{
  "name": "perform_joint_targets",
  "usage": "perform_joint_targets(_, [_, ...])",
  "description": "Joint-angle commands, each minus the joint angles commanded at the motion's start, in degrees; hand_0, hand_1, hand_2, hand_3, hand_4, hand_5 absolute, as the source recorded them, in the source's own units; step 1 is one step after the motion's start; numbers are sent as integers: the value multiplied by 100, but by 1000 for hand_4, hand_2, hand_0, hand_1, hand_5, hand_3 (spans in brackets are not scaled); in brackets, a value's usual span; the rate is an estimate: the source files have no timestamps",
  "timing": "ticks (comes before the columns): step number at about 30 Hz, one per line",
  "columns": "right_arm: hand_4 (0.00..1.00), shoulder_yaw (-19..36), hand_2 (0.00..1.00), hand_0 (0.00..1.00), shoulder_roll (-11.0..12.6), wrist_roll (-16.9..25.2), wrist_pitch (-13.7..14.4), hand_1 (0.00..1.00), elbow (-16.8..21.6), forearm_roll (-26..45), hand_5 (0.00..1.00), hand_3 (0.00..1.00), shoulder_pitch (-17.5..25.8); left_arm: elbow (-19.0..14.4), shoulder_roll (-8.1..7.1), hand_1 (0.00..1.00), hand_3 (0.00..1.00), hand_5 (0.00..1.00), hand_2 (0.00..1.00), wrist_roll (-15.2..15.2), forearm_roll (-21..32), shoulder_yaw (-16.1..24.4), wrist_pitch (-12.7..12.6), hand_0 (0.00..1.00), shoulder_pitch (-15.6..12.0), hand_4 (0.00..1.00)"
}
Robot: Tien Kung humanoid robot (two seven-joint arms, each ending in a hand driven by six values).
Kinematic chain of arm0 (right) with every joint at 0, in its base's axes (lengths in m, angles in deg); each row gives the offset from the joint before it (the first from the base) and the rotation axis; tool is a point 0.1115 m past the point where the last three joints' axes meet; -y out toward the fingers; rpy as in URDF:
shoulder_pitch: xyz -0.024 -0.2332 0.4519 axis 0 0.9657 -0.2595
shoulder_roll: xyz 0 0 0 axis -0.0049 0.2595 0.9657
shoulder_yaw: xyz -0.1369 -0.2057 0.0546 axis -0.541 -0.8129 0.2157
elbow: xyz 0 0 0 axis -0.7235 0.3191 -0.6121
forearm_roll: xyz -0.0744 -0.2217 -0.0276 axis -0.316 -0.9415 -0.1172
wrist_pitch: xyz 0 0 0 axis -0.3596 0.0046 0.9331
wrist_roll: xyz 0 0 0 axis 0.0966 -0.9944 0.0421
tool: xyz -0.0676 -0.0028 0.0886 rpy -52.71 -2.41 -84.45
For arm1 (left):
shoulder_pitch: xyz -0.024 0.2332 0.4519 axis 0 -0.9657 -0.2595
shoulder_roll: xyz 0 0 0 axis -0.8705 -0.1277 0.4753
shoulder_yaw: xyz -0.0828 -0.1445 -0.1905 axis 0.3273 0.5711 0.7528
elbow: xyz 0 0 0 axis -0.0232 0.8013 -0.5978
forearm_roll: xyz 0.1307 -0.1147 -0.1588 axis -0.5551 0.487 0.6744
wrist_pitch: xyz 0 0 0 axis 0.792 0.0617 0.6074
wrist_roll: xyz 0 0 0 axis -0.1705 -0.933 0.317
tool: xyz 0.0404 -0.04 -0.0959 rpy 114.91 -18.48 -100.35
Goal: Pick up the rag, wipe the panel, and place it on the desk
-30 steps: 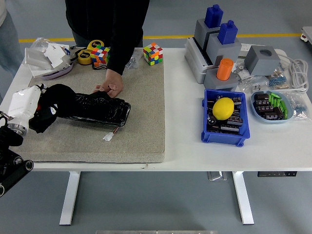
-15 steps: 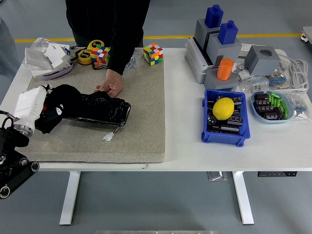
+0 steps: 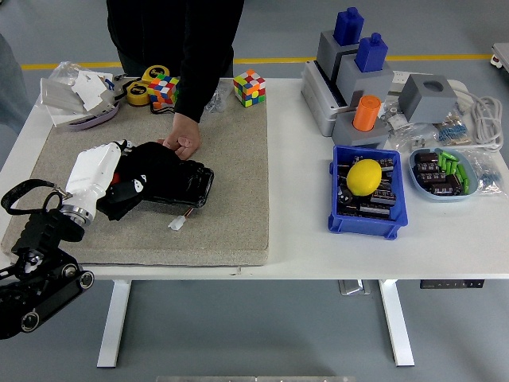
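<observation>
The robot's left arm (image 3: 40,263) is black, built of rounded jointed segments with round silver-ringed screw caps near the bottom corner and a black cable looping beside the wrist. A silver metal ring joins it to the left hand (image 3: 99,171), whose back is a smooth white shell. The person (image 3: 179,48) at the desk's far edge wears a black long-sleeved top.
</observation>
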Motion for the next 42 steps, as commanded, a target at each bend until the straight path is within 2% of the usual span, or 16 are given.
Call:
perform_joint_targets(9, [998, -32, 676, 726, 32, -13, -4, 632, -5, 7, 646, 642, -1, -120, 48, 121, 632, 91, 442, 49, -13, -291, 12, 194, 63, 538])
perform_joint_targets(21, [998, -102, 676, 725, 38, -7, -14, 631, -17, 36, 648, 642, -21, -415, 128, 121, 632, 94, 442, 183, -58, -603, 62, 195, 297, 540])
perform_joint_targets(29, [998, -132, 674, 724, 37, -9, -25, 631, -35, 61, 646, 643, -27, -545, 184, 120, 633, 94, 447, 249, -74, -611, 81, 197, 350, 540])
perform_joint_targets(42, [998, -117, 675, 727, 37, -7, -16, 631, -27, 64, 646, 641, -27, -281, 174, 120, 634, 95, 449, 168, 36, -621, 56, 197, 326, 540])
